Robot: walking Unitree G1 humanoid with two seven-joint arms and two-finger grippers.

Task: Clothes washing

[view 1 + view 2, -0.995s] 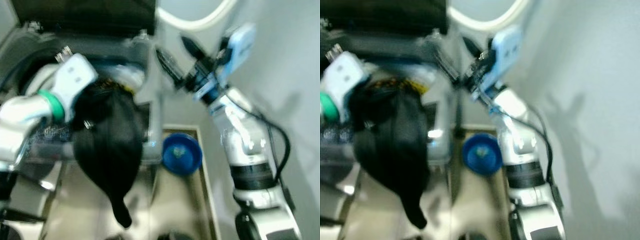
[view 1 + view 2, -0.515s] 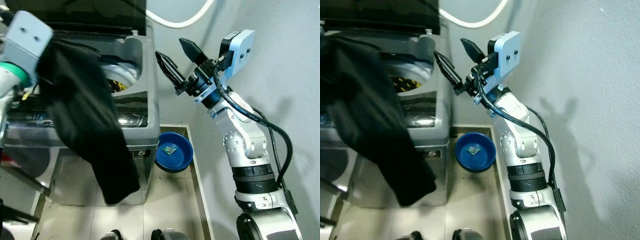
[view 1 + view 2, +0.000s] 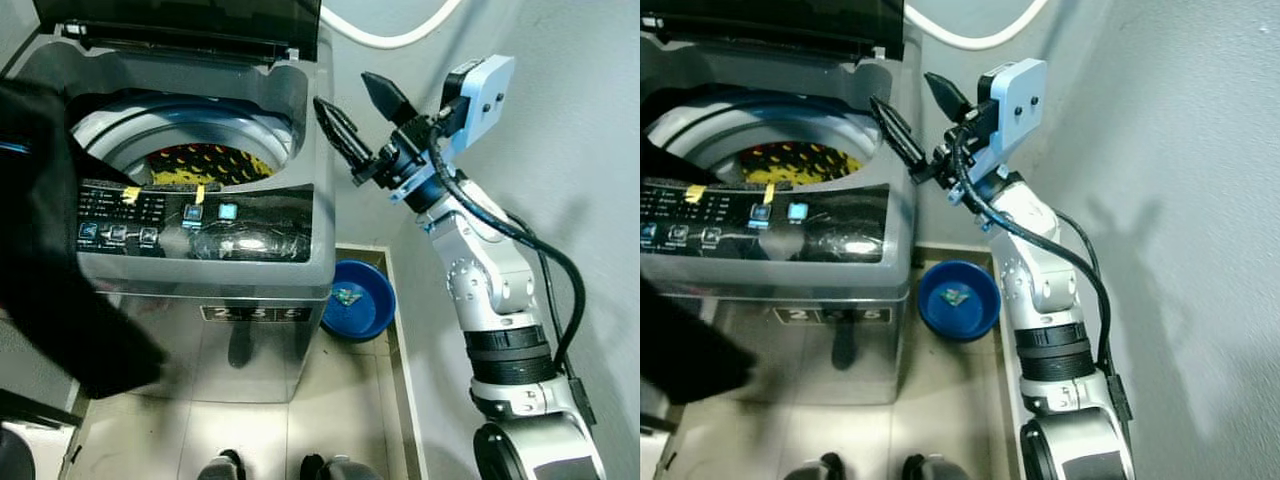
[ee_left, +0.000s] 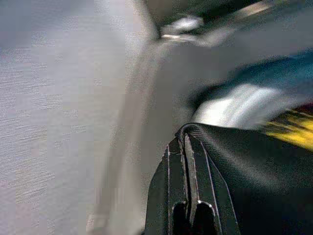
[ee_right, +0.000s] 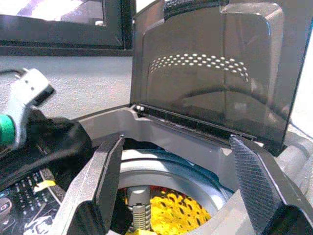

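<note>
**Ops:** Left eye view has me looking down on the washing machine (image 3: 200, 180), lid (image 3: 180, 25) standing open, yellow and dark laundry (image 3: 205, 162) lying in the drum. Half a second ago the black garment (image 3: 45, 230) hung across the front of the machine and hid the control panel (image 3: 190, 220). Now it sits off at my left edge, draped from the rim down past the machine's front, and the panel is in plain sight.

**Desk:** Which hand has it?

**Ops:** My left hand (image 4: 191, 215). On the left wrist view the two fingers are pressed together with the black cloth pinched between them. That picture is blurred, with the drum's rim and the yellow laundry smeared behind the cloth.

**Desk:** And the right?

**Ops:** My right hand (image 3: 352, 122) is up beside the machine's right rear corner, fingers spread wide, holding nothing, much as it was before. Its wrist view looks between the two fingers at the open lid and into the drum.

**Desk:** Anything on the floor?

**Ops:** A blue basin (image 3: 360, 298) stands on the tiles just right of the machine. A white hose (image 3: 400, 35) runs along the wall above.
</note>
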